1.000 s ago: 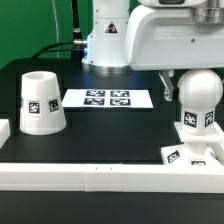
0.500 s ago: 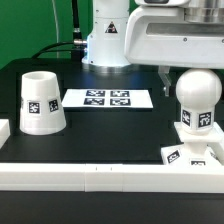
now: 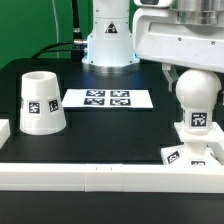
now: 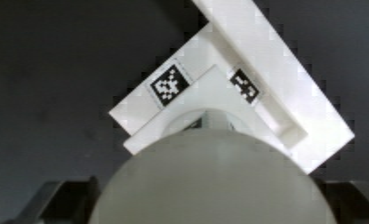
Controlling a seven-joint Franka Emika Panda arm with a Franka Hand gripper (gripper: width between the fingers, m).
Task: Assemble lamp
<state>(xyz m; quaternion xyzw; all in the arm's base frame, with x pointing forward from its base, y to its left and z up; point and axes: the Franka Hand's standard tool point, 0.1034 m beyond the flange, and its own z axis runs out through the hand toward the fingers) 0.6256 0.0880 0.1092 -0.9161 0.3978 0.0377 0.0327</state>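
The round-headed bulb [image 3: 195, 95] stands upright with its stem in the low square base [image 3: 188, 155] at the exterior view's right. My gripper [image 3: 190, 80] comes down over the bulb's head, one finger showing at its left side, and is shut on it. In the wrist view the bulb's head [image 4: 207, 170] fills the space between the two dark fingers of the gripper [image 4: 202, 200], with the marked base [image 4: 213, 90] below it. The tapered shade [image 3: 41, 102] stands alone at the exterior view's left, mouth up.
The marker board [image 3: 108, 98] lies flat at the middle back. A long white rail [image 3: 100, 178] runs along the front edge, and another rail [image 4: 252, 30] passes by the base. The arm's white pedestal [image 3: 108, 40] stands behind the marker board.
The gripper's hand has turned about the bulb. The bulb's head has stayed at about the same place and its stem marker has turned. The shade has not moved.
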